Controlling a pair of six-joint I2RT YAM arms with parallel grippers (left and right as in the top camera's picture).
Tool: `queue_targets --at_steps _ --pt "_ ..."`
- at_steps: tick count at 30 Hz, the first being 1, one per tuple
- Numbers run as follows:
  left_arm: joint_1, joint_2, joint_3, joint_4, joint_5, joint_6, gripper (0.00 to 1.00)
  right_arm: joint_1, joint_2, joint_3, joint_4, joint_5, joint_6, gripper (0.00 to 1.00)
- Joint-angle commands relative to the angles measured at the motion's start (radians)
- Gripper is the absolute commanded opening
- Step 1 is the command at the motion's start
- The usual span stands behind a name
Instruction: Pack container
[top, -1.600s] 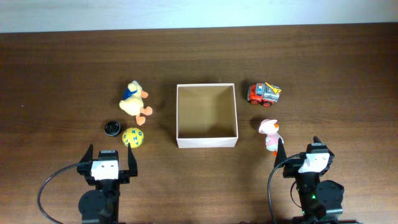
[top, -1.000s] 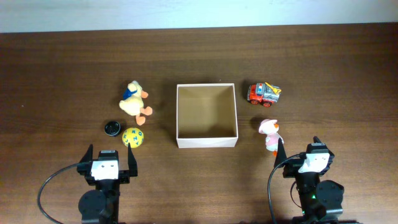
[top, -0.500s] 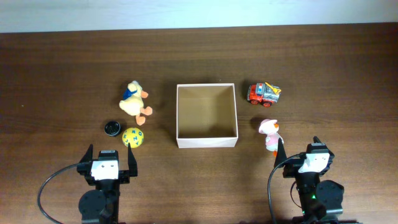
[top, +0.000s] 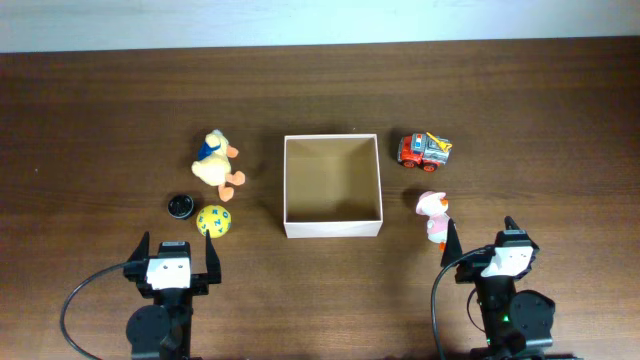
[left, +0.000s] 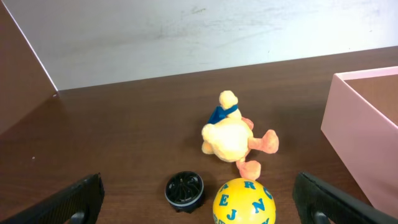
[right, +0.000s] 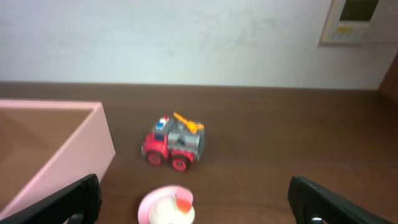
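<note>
The container (top: 333, 229), a square white box with a tan inside, sits open and empty at the table's middle; its wall shows in the left wrist view (left: 360, 130) and the right wrist view (right: 56, 162). A yellow plush duck (top: 216, 160) (left: 229, 134), a yellow letter ball (top: 214, 220) (left: 244, 201) and a small black round part (top: 180, 205) (left: 185, 190) lie left of it. A red toy truck (top: 424, 151) (right: 174, 143) and a pink-white figure (top: 434, 213) (right: 166, 207) lie right of it. My left gripper (top: 172, 255) (left: 199, 205) is open just in front of the ball. My right gripper (top: 480, 240) (right: 199, 202) is open just in front of the pink figure.
The dark wood table (top: 520, 100) ends at a pale wall along the far edge. Black cables loop by both arm bases at the near edge.
The right gripper has shifted very slightly; nothing else has moved.
</note>
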Motion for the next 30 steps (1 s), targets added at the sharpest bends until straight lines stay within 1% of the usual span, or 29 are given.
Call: queue_targets --at_steps 1,4,7,10,12,16,19,22,25,28,30 --pt "0.006 -0.010 -0.016 0.004 0.011 0.020 0.99 -0.007 -0.001 0.024 0.018 0.003 0.020 0.99" --pt "0.006 -0.010 -0.016 0.004 0.011 0.020 0.99 -0.007 0.035 0.077 0.018 0.053 0.012 0.98" --pt "0.006 -0.010 -0.016 0.004 0.011 0.020 0.99 -0.008 0.121 0.172 0.018 0.084 0.013 0.99" --pt "0.006 -0.010 -0.016 0.004 0.011 0.020 0.99 -0.007 0.270 0.313 0.017 0.091 0.013 0.99" --pt "0.006 -0.010 -0.016 0.004 0.011 0.020 0.99 -0.007 0.399 0.441 -0.010 0.090 0.013 0.99" --pt "0.006 -0.010 -0.016 0.004 0.011 0.020 0.99 -0.007 0.668 0.743 -0.174 0.090 0.010 0.99" --pt "0.006 -0.010 -0.016 0.004 0.011 0.020 0.99 -0.007 0.886 1.013 -0.340 0.077 -0.074 0.99" --pt "0.006 -0.010 -0.016 0.004 0.011 0.020 0.99 -0.007 1.080 1.268 -0.501 0.055 -0.129 0.99" --pt "0.006 -0.010 -0.016 0.004 0.011 0.020 0.99 -0.008 1.260 1.487 -0.641 0.052 -0.180 0.99" --pt "0.006 -0.010 -0.016 0.004 0.011 0.020 0.99 -0.008 1.378 1.598 -0.690 0.056 -0.208 0.99" --pt "0.006 -0.010 -0.016 0.004 0.011 0.020 0.99 -0.008 1.440 1.643 -0.687 0.105 -0.208 0.99"
